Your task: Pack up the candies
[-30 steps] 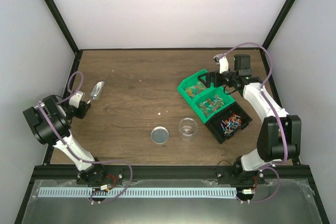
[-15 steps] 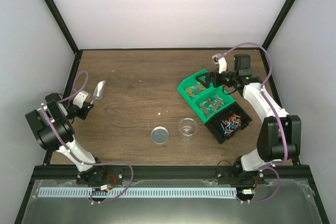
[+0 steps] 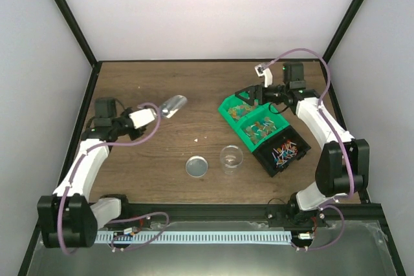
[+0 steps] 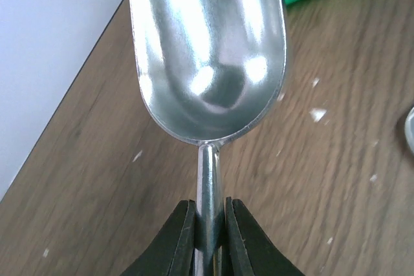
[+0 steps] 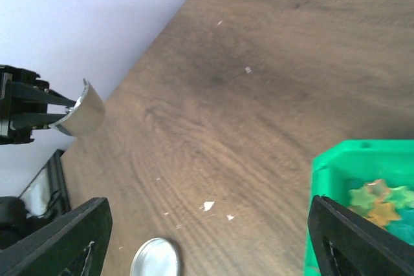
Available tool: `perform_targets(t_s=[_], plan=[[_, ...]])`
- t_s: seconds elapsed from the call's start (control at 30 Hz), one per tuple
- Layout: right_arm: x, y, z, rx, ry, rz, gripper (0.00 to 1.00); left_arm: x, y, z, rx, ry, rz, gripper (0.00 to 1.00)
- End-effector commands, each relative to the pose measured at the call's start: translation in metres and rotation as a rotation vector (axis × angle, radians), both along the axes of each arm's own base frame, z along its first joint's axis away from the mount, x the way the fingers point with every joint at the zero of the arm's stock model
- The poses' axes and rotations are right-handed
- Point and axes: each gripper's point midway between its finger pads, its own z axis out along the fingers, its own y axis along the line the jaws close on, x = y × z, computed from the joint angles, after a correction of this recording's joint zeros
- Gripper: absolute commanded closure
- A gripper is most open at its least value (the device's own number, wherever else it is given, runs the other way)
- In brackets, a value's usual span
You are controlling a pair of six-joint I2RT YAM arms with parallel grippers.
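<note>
Candies (image 3: pixel 283 154): tiny, light, loose, right of cup (image 3: pixel 231 158); likely better shovelled than pinched.
Left tool (image 4: pixel 209 218): clenched on scoop (image 4: pixel 207 50) handle.
Right tool (image 5: pixel 207 237): released, empty.

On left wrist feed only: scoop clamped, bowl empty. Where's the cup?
Observer: The clear cup stands upright near the table's front middle, just left of the black bin.
Operator: Anything in that bin?
Observer: Yes, the candies, a mixed red, blue and white pile.
Operator: Right arm in the way?
Observer: No. The right pincer hangs open above the far end of the green bin, holding nothing.
</note>
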Motion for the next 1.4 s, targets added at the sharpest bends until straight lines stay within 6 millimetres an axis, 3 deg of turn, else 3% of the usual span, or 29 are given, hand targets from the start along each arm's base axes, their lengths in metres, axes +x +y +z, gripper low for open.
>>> perform_targets(t_s=[0.0,0.17,0.33,0.63,0.87,1.07,1.2,1.27,1.37], plan=[[-0.025,0.033,0.000,0.008,0.062,0.121,0.16,-0.011,-0.038,0.009,0.007,0.070,-0.042,0.96],[-0.036,0.047,-0.004,0.033,0.110,0.176,0.20,-0.021,-0.082,0.003,0.117,0.089,-0.113,0.96],[-0.048,0.055,-0.010,0.069,0.161,0.229,0.30,-0.024,-0.108,0.007,0.170,0.066,-0.136,0.96],[-0.071,0.061,-0.044,0.074,0.312,0.309,0.53,-0.025,-0.125,0.005,0.228,0.025,-0.155,0.96],[-0.077,0.066,-0.052,0.081,0.351,0.335,0.66,-0.022,-0.134,0.011,0.228,0.009,-0.159,0.96],[-0.079,0.069,-0.054,0.092,0.364,0.351,0.98,-0.021,-0.144,0.020,0.186,0.013,-0.159,0.96],[-0.078,0.069,-0.051,0.097,0.356,0.355,0.99,-0.010,-0.141,0.029,0.106,0.040,-0.078,0.84],[-0.078,0.069,-0.047,0.110,0.352,0.361,0.99,-0.012,-0.140,0.030,0.068,0.059,-0.084,0.72],[-0.080,0.070,-0.041,0.138,0.348,0.383,0.99,-0.020,-0.142,0.032,0.009,0.088,-0.131,0.64]])
